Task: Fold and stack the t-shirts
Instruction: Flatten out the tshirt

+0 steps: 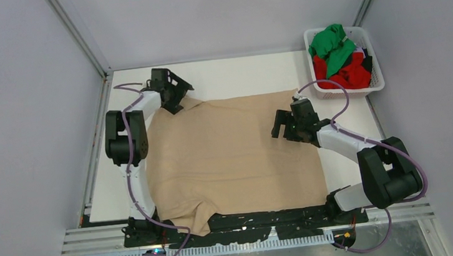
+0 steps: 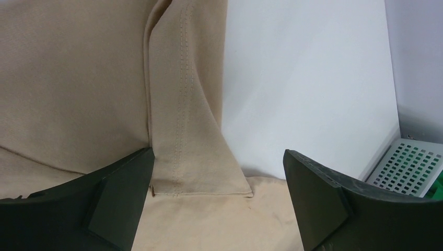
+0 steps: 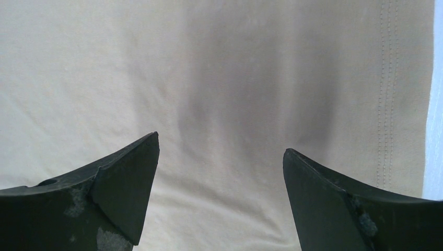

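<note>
A beige-tan t-shirt (image 1: 232,152) lies spread flat over the middle of the white table, and its near edge hangs over the front. My left gripper (image 1: 176,102) hovers open at the shirt's far left corner. In the left wrist view this gripper (image 2: 218,155) straddles a folded-over stitched sleeve hem (image 2: 190,130) without gripping it. My right gripper (image 1: 281,127) stands open above the shirt's right part; the right wrist view shows smooth beige cloth (image 3: 209,68) below the gripper (image 3: 220,142). A green t-shirt (image 1: 330,44) and a red t-shirt (image 1: 352,76) lie crumpled in the basket.
The white lattice basket (image 1: 349,93) stands at the far right corner of the table, and its wall (image 2: 412,167) also shows in the left wrist view. Bare white table (image 1: 250,75) runs behind the shirt. Grey walls and metal rails enclose the table.
</note>
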`<state>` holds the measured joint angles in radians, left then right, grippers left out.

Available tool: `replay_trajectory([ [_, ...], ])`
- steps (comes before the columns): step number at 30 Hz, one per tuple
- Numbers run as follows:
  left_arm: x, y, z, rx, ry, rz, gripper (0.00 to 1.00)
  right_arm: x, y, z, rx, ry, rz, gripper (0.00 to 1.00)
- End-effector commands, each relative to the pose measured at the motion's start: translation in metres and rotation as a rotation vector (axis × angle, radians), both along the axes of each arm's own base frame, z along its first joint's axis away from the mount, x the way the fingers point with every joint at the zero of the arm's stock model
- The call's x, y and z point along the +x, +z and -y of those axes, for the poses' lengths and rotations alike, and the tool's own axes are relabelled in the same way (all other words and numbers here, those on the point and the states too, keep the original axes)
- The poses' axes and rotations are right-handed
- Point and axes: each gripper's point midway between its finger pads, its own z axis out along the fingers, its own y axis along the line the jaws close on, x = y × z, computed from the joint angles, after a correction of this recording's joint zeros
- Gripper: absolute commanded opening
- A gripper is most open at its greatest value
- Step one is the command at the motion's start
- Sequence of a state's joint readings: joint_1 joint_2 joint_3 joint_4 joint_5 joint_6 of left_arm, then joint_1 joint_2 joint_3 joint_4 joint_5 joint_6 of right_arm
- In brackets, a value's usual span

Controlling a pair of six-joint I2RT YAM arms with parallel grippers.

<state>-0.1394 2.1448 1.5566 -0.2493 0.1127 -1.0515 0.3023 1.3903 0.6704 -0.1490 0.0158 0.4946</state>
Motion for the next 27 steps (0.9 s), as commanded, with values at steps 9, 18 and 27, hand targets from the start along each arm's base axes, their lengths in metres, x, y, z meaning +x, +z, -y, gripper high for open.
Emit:
replay_trajectory([
  [9, -0.006, 0.008, 0.003, 0.005, 0.044, 0.012, 0.97, 0.015, 0.017, -0.009, 0.045, 0.022, 0.059, 0.96],
  [18, 0.033, 0.01, 0.022, -0.073, 0.053, 0.073, 0.97, 0.018, 0.018, -0.006, 0.04, 0.011, 0.063, 0.95],
  [27, 0.096, 0.038, 0.068, -0.251, 0.067, 0.233, 0.97, 0.029, 0.02, -0.002, 0.036, -0.004, 0.074, 0.95],
])
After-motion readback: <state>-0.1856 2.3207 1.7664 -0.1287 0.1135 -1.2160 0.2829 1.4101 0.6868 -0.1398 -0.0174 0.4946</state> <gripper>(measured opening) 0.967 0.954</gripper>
